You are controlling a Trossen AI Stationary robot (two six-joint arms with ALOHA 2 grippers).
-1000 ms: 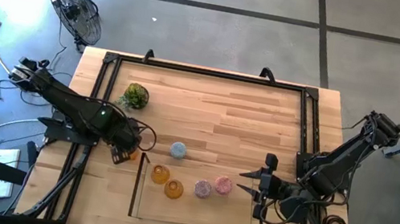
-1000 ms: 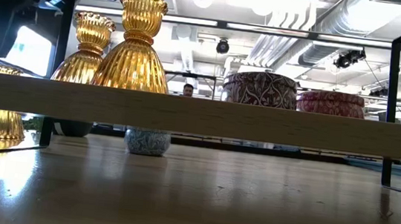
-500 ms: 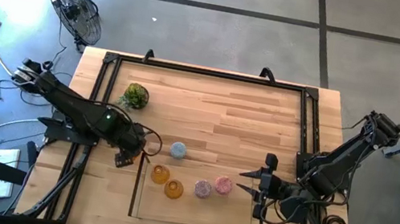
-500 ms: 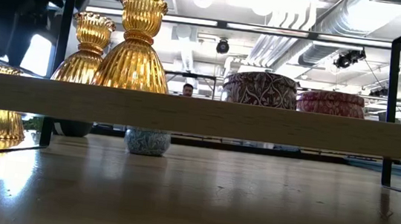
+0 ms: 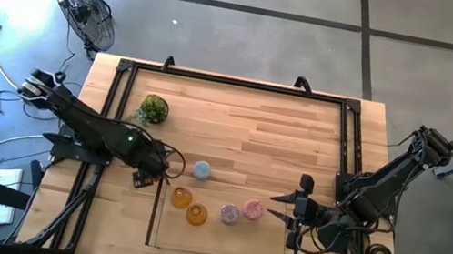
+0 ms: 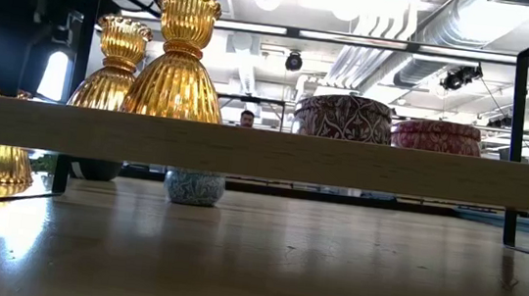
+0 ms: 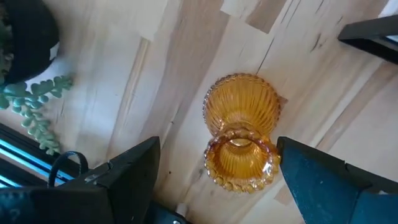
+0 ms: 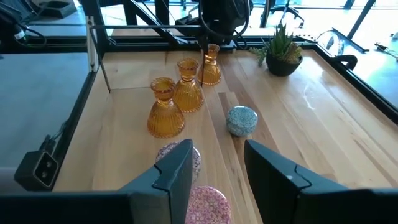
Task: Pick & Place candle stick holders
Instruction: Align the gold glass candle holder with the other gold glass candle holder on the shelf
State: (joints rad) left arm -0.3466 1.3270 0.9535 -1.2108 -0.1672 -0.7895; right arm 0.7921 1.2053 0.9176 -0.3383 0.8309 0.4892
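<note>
An amber candle stick holder [image 7: 241, 144] stands upright on its wide base on the table, just left of the wooden tray [image 5: 216, 247]. My left gripper [image 7: 217, 152] points down over it, open, one finger on each side of its top; whether the right-hand finger touches the rim I cannot tell. On the tray stand two amber holders [image 5: 181, 198] [image 5: 196, 214], a purple one [image 5: 230, 214] and a pink one [image 5: 252, 210]. A pale blue holder [image 5: 201, 171] sits on the table beyond the tray. My right gripper [image 5: 293, 214] waits open at the tray's right end.
A green plant ball [image 5: 153, 108] sits at the far left of the table. A black metal frame [image 5: 234, 82] runs around the table's edges. The far half of the table is bare wood [image 5: 280, 136]. A fan [image 5: 85, 6] stands on the floor beyond the left corner.
My left gripper has moved a little toward the table's right edge and sunk lower over the amber holder beside the tray. The holders have stayed where they were.
</note>
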